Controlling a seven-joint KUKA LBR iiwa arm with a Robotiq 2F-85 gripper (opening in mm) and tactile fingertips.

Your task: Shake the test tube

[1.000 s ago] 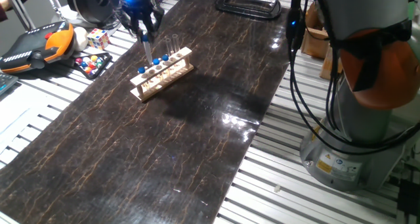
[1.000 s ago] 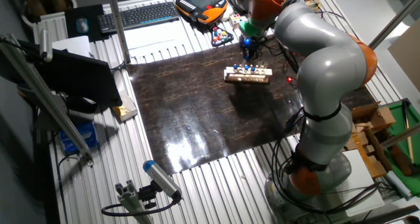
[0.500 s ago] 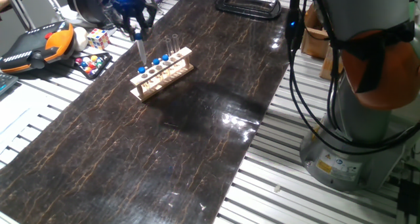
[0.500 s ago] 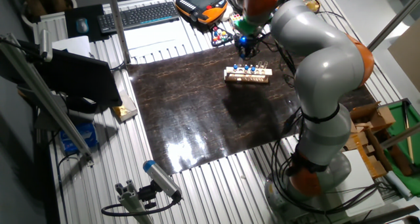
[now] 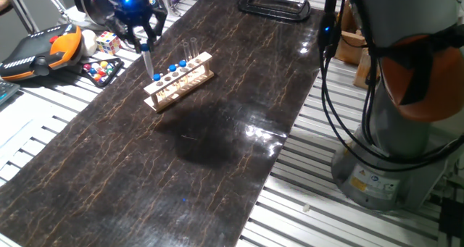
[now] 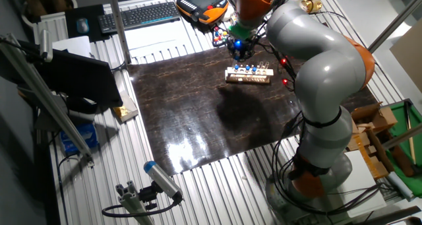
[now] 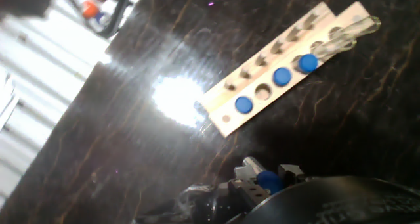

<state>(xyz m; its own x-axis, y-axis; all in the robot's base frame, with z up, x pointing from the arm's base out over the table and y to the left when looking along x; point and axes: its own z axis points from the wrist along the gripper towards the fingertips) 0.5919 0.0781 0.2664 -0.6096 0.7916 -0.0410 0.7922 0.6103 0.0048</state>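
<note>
The test tube (image 5: 147, 61) hung upright in the air, pinched near its top between the gripper (image 5: 139, 38) fingers, its lower end clear of the wooden rack (image 5: 180, 80) and just off the rack's end at about ten o'clock in one fixed view. In the hand view its blue cap (image 7: 268, 180) sat between the narrowed fingers (image 7: 249, 169) at the bottom edge, so the gripper (image 7: 268, 178) was clamped on the tube. The rack (image 7: 282, 69) lay on the dark marbled mat (image 5: 217, 138), running from about seven o'clock to one o'clock in the hand view. Three blue-capped tubes (image 7: 274, 76) stood in it, with an empty hole between the first and second cap; two taller uncapped tubes (image 5: 190, 50) rose at its far end. From the other fixed view, the gripper (image 6: 239, 48) hovered at about eleven o'clock of the rack (image 6: 248, 75), the grey and orange arm (image 6: 316, 60) arching over the table. Coloured balls (image 5: 100, 69) and a small cube (image 5: 108, 41) lay off the mat at nine o'clock from the rack.
</note>
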